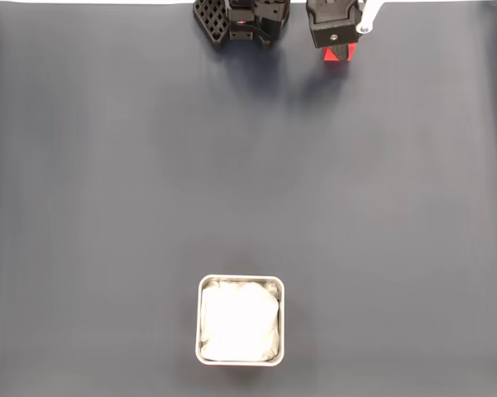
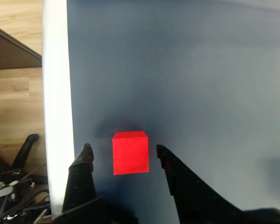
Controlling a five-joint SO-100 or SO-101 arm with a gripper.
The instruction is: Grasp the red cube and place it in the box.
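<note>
Item one: my claw (image 2: 123,151), two black plastic fingers with a slightly grainy finish, spread apart in the wrist view, one tip on each side of the red cube (image 2: 130,152) with a gap left on both sides, neither tip touching it. Item two: the red cube, small, matte, sharp-edged, resting on the surface (image 2: 200,84) close to its white border strip (image 2: 56,93); its top face and front face show in the wrist view, casting a soft shadow behind. In the fixed view the red cube (image 1: 337,55) is a mere sliver at the top edge, mostly covered by my black wrist housing (image 1: 335,25), and the claw's fingers are hard to make out there. Item three: the surface, a smooth dark blue-grey mat, uniform and flat. Item four: the box (image 1: 202,322), square with rounded corners, pale rim, lined with wrinkled white cloth, sitting near the bottom of the fixed view, well apart from the cube. Item five: wooden floor (image 2: 16,98) beyond the border in the wrist view, with dark cables and stand legs cut off at the frame's corner.
</note>
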